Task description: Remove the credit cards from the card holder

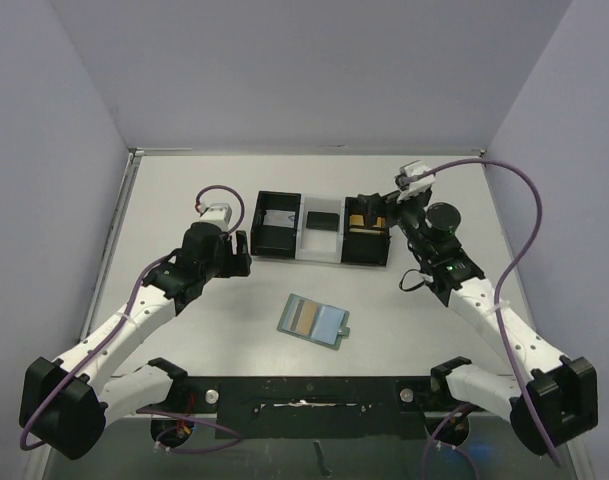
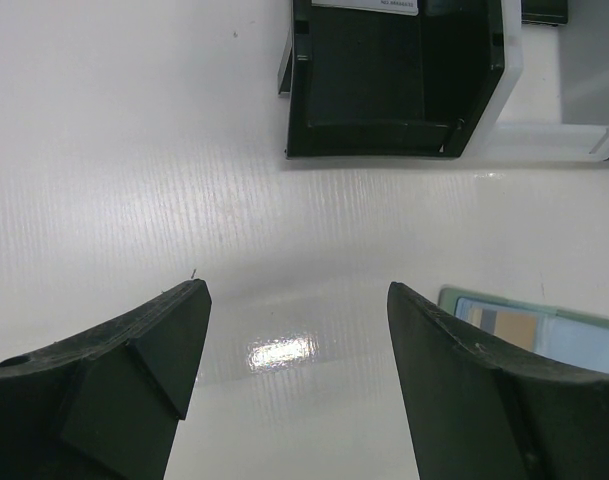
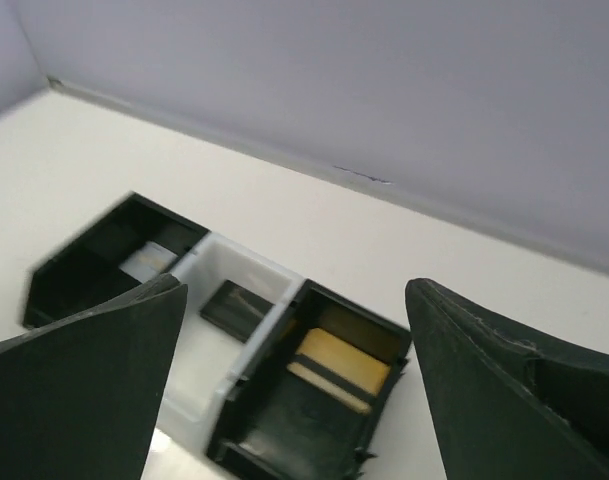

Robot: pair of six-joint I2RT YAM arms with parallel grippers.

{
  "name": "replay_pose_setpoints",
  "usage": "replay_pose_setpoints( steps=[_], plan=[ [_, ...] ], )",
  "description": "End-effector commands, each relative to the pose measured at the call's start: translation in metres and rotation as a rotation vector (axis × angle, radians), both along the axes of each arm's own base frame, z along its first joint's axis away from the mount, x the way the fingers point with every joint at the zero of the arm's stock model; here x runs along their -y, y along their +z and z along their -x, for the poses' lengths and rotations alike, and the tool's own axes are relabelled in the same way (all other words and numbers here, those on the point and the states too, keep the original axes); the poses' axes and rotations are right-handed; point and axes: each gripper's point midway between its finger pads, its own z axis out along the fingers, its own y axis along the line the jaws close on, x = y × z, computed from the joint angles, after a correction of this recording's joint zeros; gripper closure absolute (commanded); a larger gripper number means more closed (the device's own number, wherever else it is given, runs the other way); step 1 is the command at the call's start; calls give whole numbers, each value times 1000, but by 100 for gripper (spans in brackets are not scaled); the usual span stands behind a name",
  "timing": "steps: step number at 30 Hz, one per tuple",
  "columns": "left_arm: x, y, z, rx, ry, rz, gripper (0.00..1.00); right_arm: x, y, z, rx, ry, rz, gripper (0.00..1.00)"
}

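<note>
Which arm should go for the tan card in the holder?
Left, probably: the left arm, jaws open and empty, is nearer the card holder; the right arm reaches over the tray.

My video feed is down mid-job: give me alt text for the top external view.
The card holder lies open on the table between the two arms, a tan card showing in one pocket. Behind it, the right tool hangs open over the tray's right compartment, which holds a yellow card; the left tool sits open by the tray's left end.
</note>
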Motion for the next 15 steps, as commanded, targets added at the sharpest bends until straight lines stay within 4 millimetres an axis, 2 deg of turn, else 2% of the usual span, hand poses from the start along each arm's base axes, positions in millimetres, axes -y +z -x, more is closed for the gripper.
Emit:
replay_pose_setpoints(
  steps=[1,6,8,9,10,11,15],
  plan=[
    [-3,30,-13,83,35,21,29,8,22,28,-119,-81,-402,2],
    [-1,29,-13,71,35,40,25,-7,17,64,-150,59,-652,2],
    [-1,28,-14,66,38,45,24,-8,7,68,-219,47,-801,2],
    [-2,29,-15,67,42,47,24,-4,-4,64,-302,-26,-870,3],
    [-4,29,-16,69,52,48,23,-3,-30,61,-432,-113,-876,2],
    [-6,30,-16,72,62,48,23,-6,-45,61,-518,-151,-871,2],
    [-11,30,-18,76,84,49,23,-41,-75,74,-668,-179,-756,2]
  ],
)
